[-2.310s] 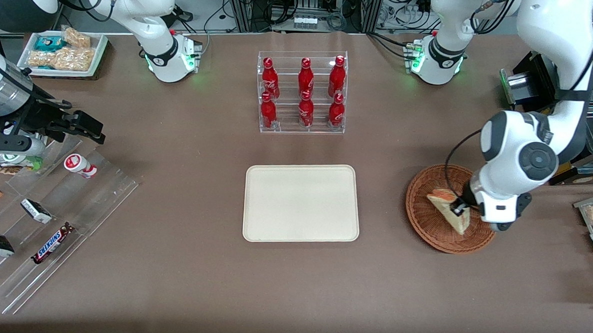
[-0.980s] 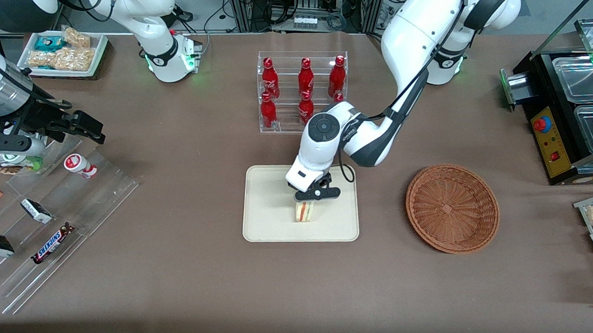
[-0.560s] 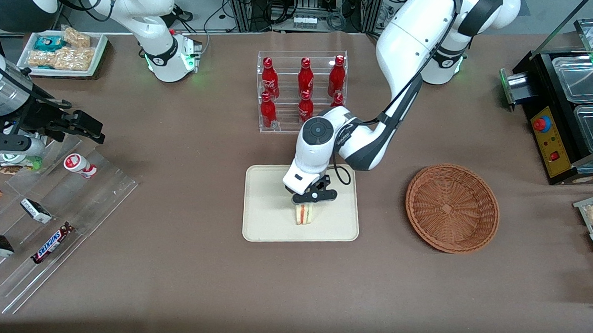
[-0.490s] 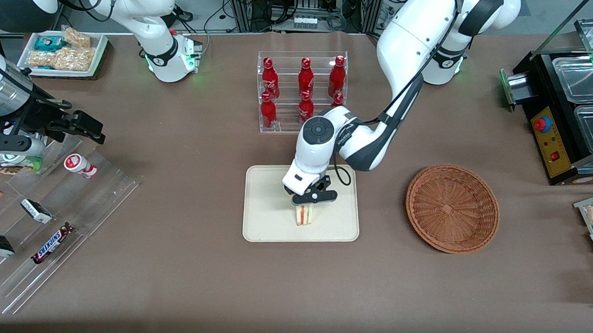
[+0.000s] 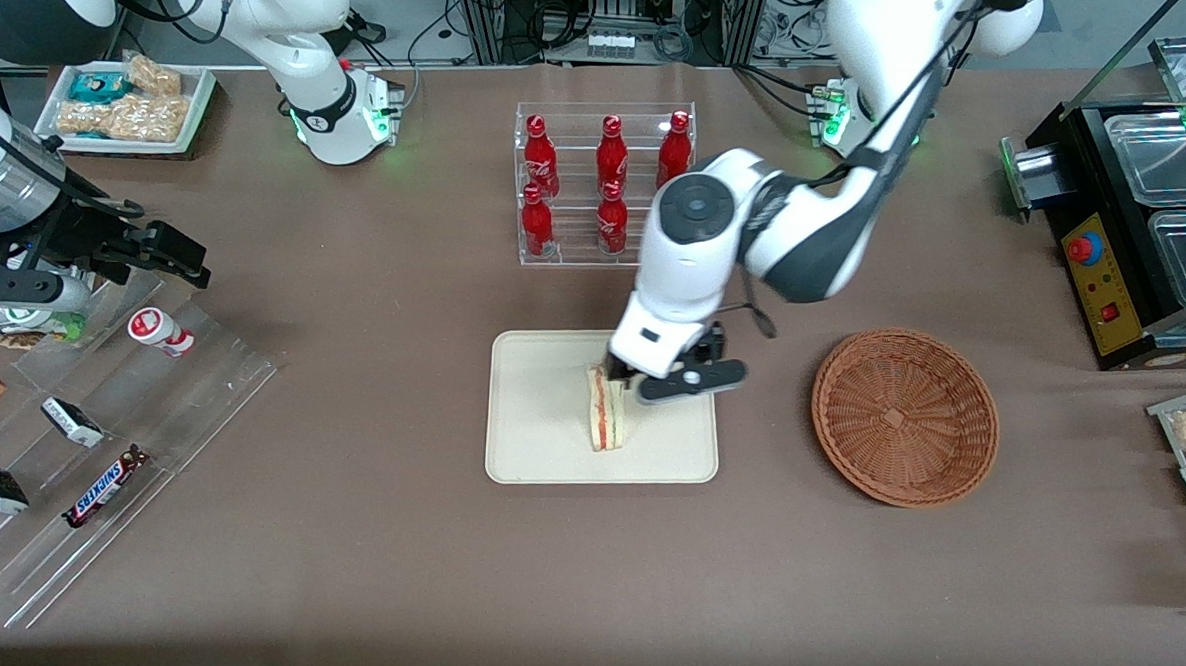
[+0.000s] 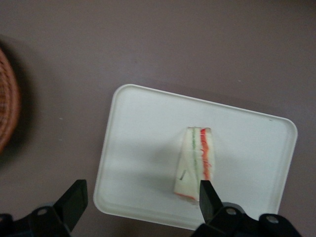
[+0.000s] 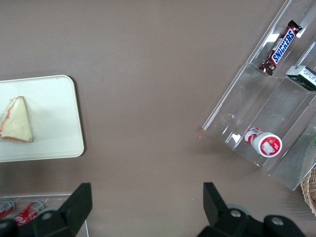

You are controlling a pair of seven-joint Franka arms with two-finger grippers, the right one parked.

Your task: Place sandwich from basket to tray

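The sandwich (image 5: 606, 414) stands on its edge on the cream tray (image 5: 539, 416), its red and green filling facing up. My left gripper (image 5: 673, 375) hangs above the tray, beside the sandwich on the basket's side, open and holding nothing. The left wrist view looks down on the sandwich (image 6: 195, 165) lying free on the tray (image 6: 143, 148), with the gripper (image 6: 140, 207) well above it and both black fingers spread wide. The brown wicker basket (image 5: 905, 417) sits empty toward the working arm's end of the table. The right wrist view also catches the sandwich (image 7: 16, 121) on the tray (image 7: 54, 123).
A clear rack of red bottles (image 5: 605, 183) stands farther from the front camera than the tray. Acrylic snack racks (image 5: 98, 432) and a white tray of packets (image 5: 128, 103) lie toward the parked arm's end. A black machine (image 5: 1128, 226) sits near the basket.
The gripper carried the sandwich from the basket to the tray, let it go, and has risen and shifted toward the basket. The sandwich stays on the tray.
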